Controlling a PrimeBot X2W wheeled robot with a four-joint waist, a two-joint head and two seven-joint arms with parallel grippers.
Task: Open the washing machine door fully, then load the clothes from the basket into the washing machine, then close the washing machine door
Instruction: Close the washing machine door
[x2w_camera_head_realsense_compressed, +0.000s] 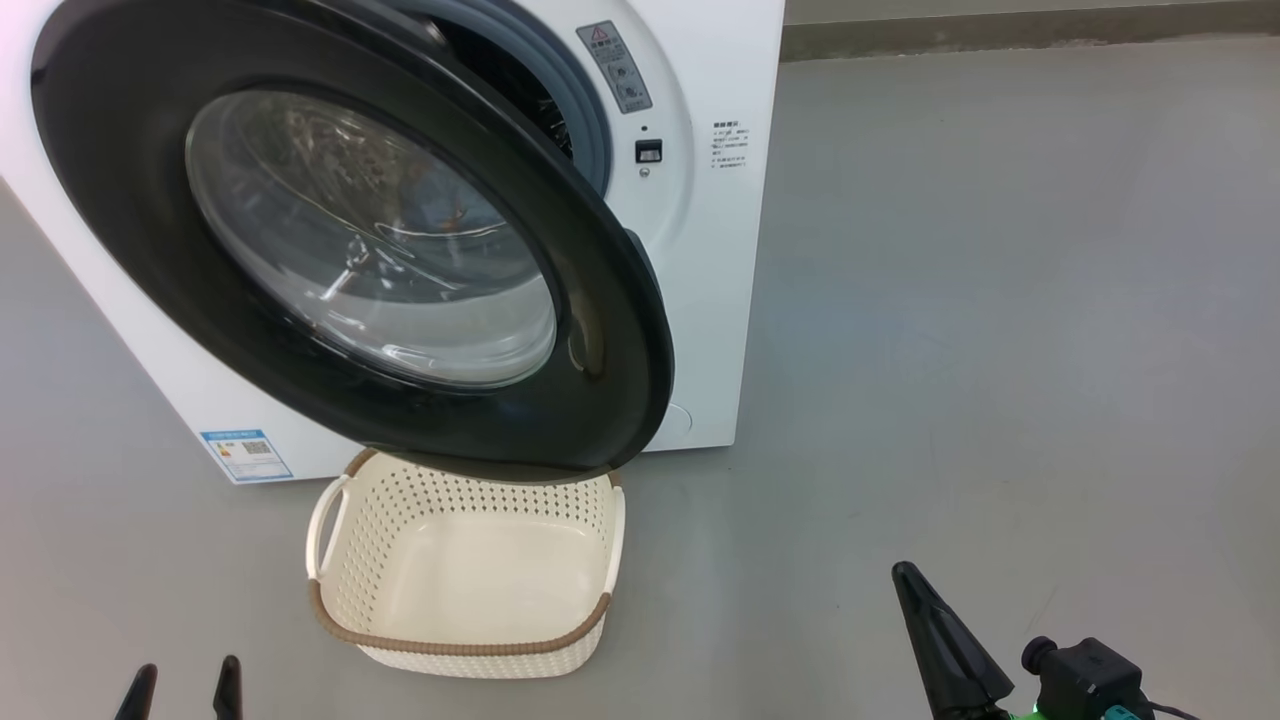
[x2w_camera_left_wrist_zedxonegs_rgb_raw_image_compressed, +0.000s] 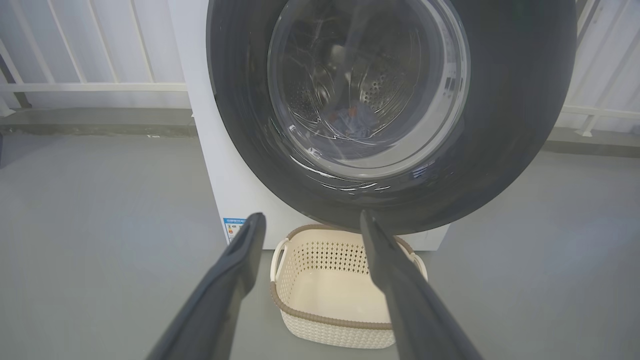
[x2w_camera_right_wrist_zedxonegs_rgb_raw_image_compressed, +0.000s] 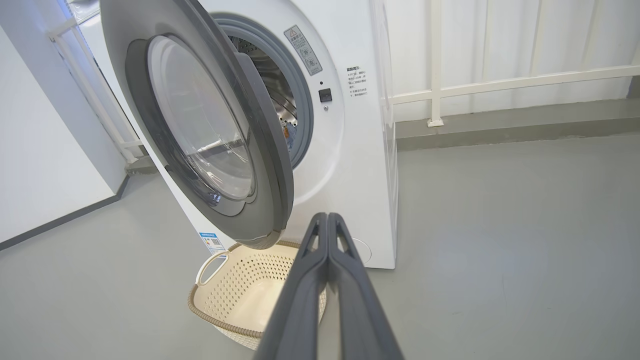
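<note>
The white washing machine (x2w_camera_head_realsense_compressed: 700, 250) stands on the floor with its black-rimmed door (x2w_camera_head_realsense_compressed: 120, 170) swung partly open over the cream basket (x2w_camera_head_realsense_compressed: 465, 645). No clothes lie in the basket (x2w_camera_left_wrist_zedxonegs_rgb_raw_image_compressed: 335, 295); blue and orange clothes (x2w_camera_left_wrist_zedxonegs_rgb_raw_image_compressed: 352, 120) show through the door glass inside the drum. My left gripper (x2w_camera_left_wrist_zedxonegs_rgb_raw_image_compressed: 310, 222) is open, low and apart from the basket, its fingertips (x2w_camera_head_realsense_compressed: 228, 668) at the head view's bottom left. My right gripper (x2w_camera_right_wrist_zedxonegs_rgb_raw_image_compressed: 327, 217) is shut on nothing, back from the door (x2w_camera_right_wrist_zedxonegs_rgb_raw_image_compressed: 270, 160) at the lower right (x2w_camera_head_realsense_compressed: 905, 575).
Grey floor (x2w_camera_head_realsense_compressed: 1000, 350) spreads wide to the right of the machine. A white railing (x2w_camera_right_wrist_zedxonegs_rgb_raw_image_compressed: 500, 82) and wall run behind it. A blue label sticker (x2w_camera_head_realsense_compressed: 245, 455) sits low on the machine's front.
</note>
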